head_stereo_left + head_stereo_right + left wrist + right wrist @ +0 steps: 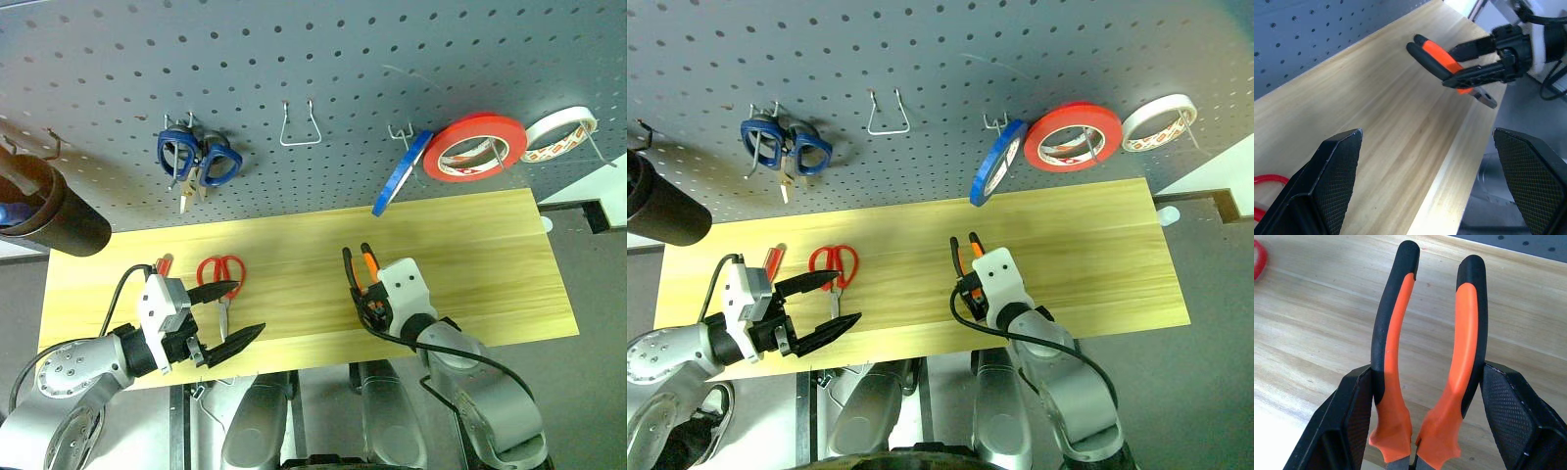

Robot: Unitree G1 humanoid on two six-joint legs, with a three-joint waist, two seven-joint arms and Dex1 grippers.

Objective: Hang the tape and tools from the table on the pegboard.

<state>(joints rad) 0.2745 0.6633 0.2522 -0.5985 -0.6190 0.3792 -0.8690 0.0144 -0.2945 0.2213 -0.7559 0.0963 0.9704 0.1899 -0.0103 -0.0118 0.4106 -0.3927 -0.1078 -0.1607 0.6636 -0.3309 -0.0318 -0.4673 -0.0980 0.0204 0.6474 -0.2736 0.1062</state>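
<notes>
A: Status on the R arm?

B: Right gripper [1420, 396] is clamped on the pliers [359, 270], fingers pressing both handles from outside, handle tips pointing away toward the pegboard [323, 59]. In the left wrist view they look lifted clear of the table [470, 255], near its front edge, about mid-width.

A: And L?

B: Left gripper [233, 313] spread wide, nothing in it, hovering over the front-left part of the tabletop. Red-handled scissors [222, 277] lie flat just beside its upper finger; slim red box cutter a bit further left, partly hidden behind the wrist.

A: Tape?

B: Blue tape [400, 174] already on a hook at the board's right side, next to the red-orange roll [475, 147] and white roll [558, 132]. Blue-handled scissors [196, 157] hang at left. The wire hook [297, 125] in the middle is free.

A: So pliers go there?

B: My guess, yes. To do it well: keep the handles splayed as they are so a hook prong can pass between them, raise straight up before going fwd, line the gap w/ the prong, then lower till the joint seats. Don't let go until the weight is on the wire. Risk: squeezing harder closes the gap and the prong won't fit.
</notes>
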